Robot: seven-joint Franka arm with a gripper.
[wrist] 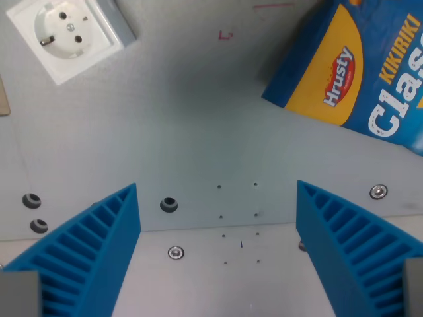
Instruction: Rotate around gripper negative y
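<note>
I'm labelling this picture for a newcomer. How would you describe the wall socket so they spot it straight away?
Start from the grey metal table that fills the wrist view and go to its top left corner. There lies the white square plastic socket, with a round recess and two pin holes. Nothing else is white; the blue and yellow snack bag lies opposite, at top right.

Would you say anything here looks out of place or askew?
Mildly: the blue snack bag lies tilted at the wrist view's upper right, and a loose wall socket sits askew at the upper left. Nothing looks spilled or damaged.
</note>
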